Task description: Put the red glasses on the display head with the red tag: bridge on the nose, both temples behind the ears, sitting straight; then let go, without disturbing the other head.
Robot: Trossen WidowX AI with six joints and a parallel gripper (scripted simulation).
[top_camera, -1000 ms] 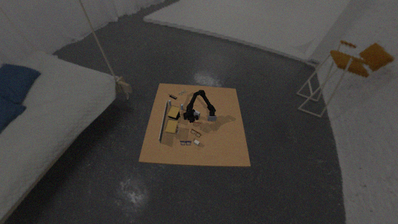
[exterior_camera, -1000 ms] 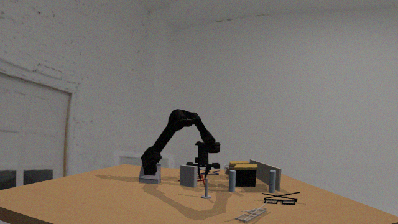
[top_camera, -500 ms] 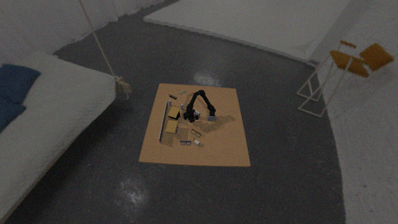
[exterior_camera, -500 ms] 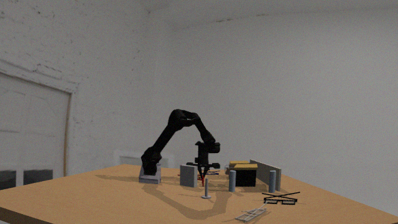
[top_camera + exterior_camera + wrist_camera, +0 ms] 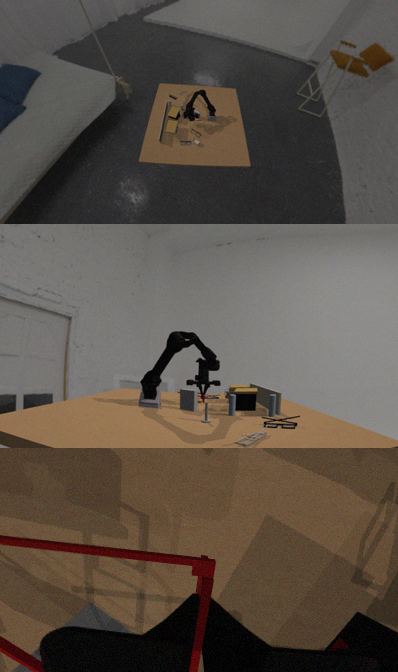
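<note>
The red glasses (image 5: 198,120) (image 5: 203,399) (image 5: 202,623) hang at my gripper (image 5: 192,119) (image 5: 203,394) (image 5: 199,600), which is shut on a red bar of their frame. In the wrist view one temple runs left from the hinge corner, and another red piece shows at the lower left. The fingers point down, low over the table. Two blocks with yellow tops, one nearer the exterior camera (image 5: 174,112) (image 5: 245,401) and one farther from it (image 5: 171,126) (image 5: 239,386), look like the display heads. A pale pair of glasses seems to be on the farther one. No red tag can be made out.
A long grey panel (image 5: 163,121) (image 5: 264,398) stands behind the blocks. A grey upright block (image 5: 188,400), a thin post (image 5: 206,412) and blue-grey cylinders (image 5: 232,405) (image 5: 272,406) stand near the arm. Black glasses (image 5: 172,96) (image 5: 282,424), blue glasses (image 5: 183,142) and brown glasses (image 5: 196,133) lie around.
</note>
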